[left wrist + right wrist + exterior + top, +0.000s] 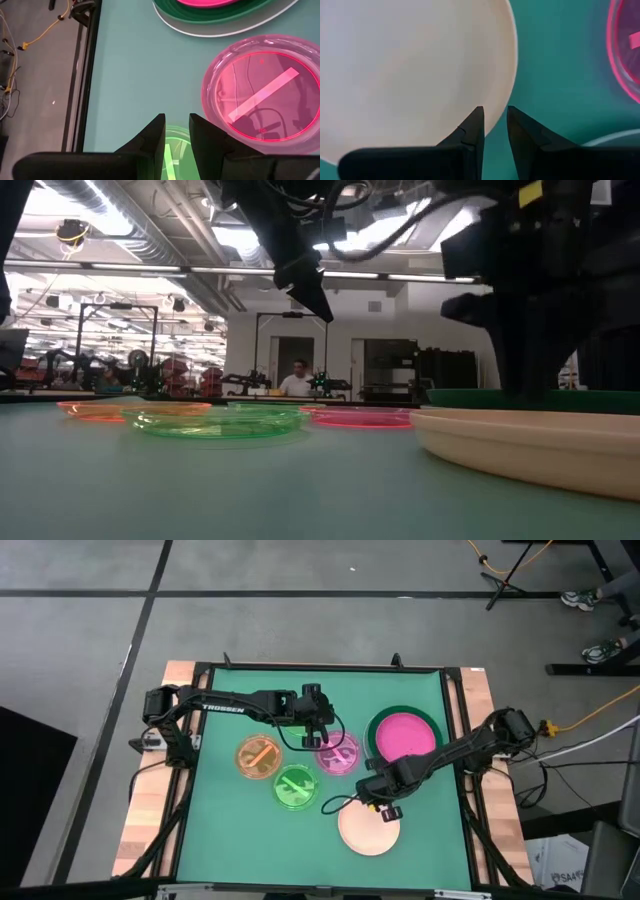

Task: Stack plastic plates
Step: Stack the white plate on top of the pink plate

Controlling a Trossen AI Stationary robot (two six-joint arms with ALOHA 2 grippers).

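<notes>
I'm hovering my right claw (385,808), fingers slightly spread and empty, over the cream plate (368,829) rim. Left claw (318,733), also slightly spread, is hanging by the pink barred plate (339,754); next I'm guessing an edge pinch.

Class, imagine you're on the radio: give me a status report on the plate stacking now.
Left gripper above small pink plate, holding nothing. Right gripper at cream plate rim, fingers narrowly apart. Pink plate stacked on dark green plate. Nothing blocking.

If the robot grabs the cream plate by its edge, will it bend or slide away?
The cream plate looks like thin moulded plastic, so it is probably light and fairly stiff. Its raised rim, seen in the low view, gives the right gripper something to pinch. It lies flat on the smooth green mat, so a sideways nudge would likely make it slide, not tip.
</notes>
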